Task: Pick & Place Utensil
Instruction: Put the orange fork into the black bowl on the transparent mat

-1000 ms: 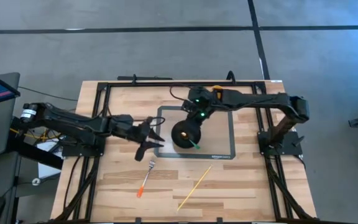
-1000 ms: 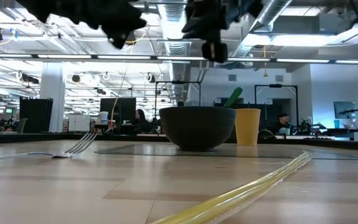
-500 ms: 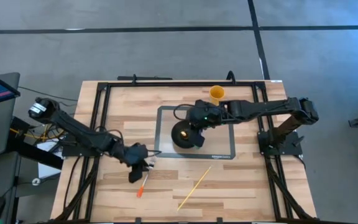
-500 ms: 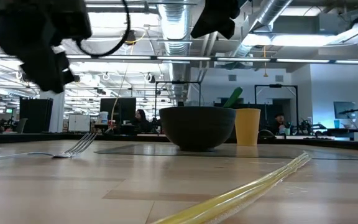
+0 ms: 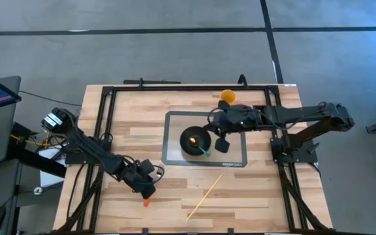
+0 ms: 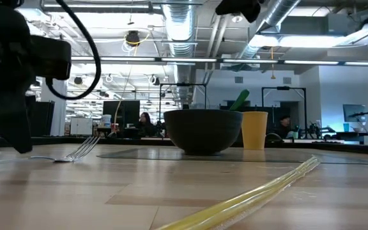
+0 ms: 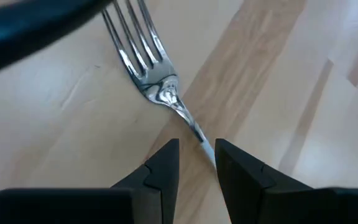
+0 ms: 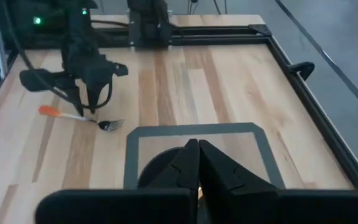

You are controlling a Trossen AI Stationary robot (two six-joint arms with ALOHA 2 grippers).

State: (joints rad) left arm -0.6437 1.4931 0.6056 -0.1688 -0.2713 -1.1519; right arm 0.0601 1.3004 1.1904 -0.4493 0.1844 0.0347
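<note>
- Fork [image 7: 160, 81] lies flat on the wood, lower left of the overhead frame; thin, stiff, slippery metal.
- Left gripper [image 7: 196, 163] straddles its neck, fingers narrowly parted, nothing pinched yet.
- Grip likely holds better at the orange handle [image 8: 53, 112].

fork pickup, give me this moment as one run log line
left end effector: open, straddling fork handle | right end effector: shut, above bowl | fork: flat on table

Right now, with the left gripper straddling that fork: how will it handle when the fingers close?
The fork looks like polished metal, so probably stiff and slippery. The left gripper is at its thin neck, which may pivot or twist in the fingers. The orange handle end likely adds tail weight, so it may droop.
</note>
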